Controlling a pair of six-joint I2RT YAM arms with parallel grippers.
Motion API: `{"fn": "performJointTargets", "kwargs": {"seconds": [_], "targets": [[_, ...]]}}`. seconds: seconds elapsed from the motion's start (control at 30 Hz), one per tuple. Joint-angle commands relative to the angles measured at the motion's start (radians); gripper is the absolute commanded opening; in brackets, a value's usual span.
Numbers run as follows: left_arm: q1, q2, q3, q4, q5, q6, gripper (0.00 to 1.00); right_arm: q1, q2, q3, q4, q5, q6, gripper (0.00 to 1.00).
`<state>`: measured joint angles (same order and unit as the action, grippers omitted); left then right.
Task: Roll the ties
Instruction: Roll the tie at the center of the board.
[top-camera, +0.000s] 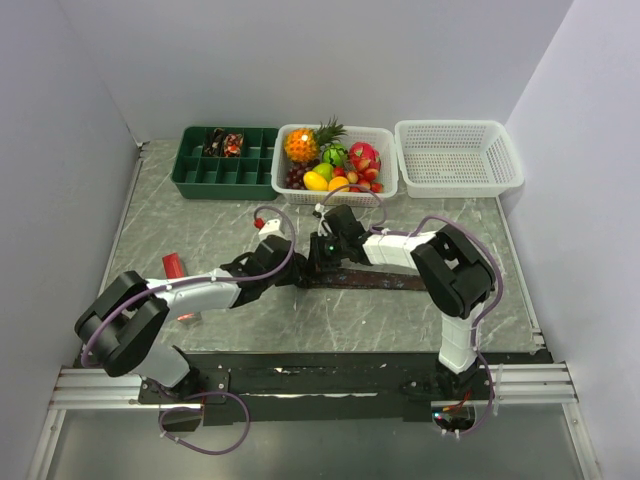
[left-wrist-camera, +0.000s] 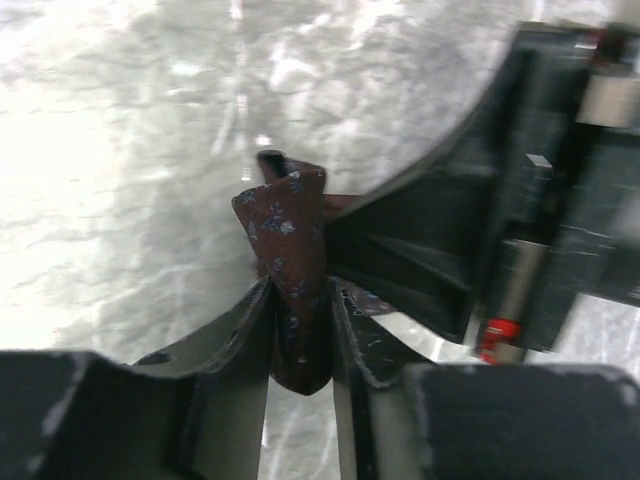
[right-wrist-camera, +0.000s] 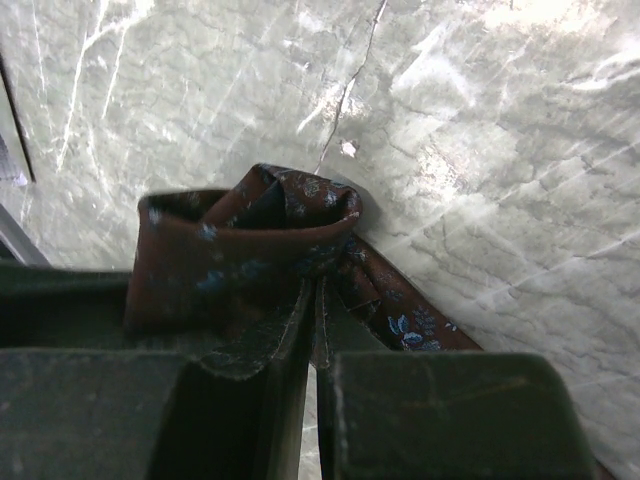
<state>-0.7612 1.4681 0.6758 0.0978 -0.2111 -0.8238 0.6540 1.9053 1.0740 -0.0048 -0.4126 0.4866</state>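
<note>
Along the top of the overhead view three containers stand in a row. At the upper left is a green compartment tray (top-camera: 192, 172); one of its back compartments holds small dark coils with reddish flecks, seemingly rolled ties (top-camera: 223, 146). Touching its right side is a white basket (top-camera: 386, 182) heaped with fruit (top-camera: 330, 162): a pineapple, grapes, a yellow piece, strawberries and a pink piece among them. Just right of that, at the upper right, is a second white basket (top-camera: 458, 155) of the same mesh kind.

The tie (top-camera: 380, 280) being worked lies in the middle of the frame on the marbled grey surface (top-camera: 180, 215), stretched left to right. It is dark maroon-brown with small pale blue flowers. Its left end is gathered up where the two arms meet.

The left end effector (left-wrist-camera: 300, 300) is clenched on that gathered end. In its wrist view the fingers (left-wrist-camera: 245, 335) press from both sides on a folded, upright wad of the tie (left-wrist-camera: 290, 240), which sticks out past the fingertips. The right arm's dark housing fills the right of that frame, close beside the fabric.

The right end effector (right-wrist-camera: 312, 300) is drawn almost fully together, pinching a layer of the same tie (right-wrist-camera: 245, 250). The cloth forms a loose curl just ahead of the fingertips, and the flat length trails off to the lower right of that view.

A small red object (top-camera: 172, 265) lies on the surface at the left, near the left arm.
</note>
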Motion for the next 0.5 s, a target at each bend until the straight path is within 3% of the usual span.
{"fn": "performJointTargets", "kwargs": {"seconds": [0.0, 0.47], "targets": [[-0.029, -0.018, 0.056, 0.014, -0.005, 0.017, 0.34, 0.016, 0.017, 0.018, 0.022, 0.009, 0.004, 0.12], [-0.036, -0.063, 0.001, 0.175, 0.027, 0.006, 0.39, 0.01, -0.043, -0.043, 0.081, -0.051, 0.043, 0.12]]}}
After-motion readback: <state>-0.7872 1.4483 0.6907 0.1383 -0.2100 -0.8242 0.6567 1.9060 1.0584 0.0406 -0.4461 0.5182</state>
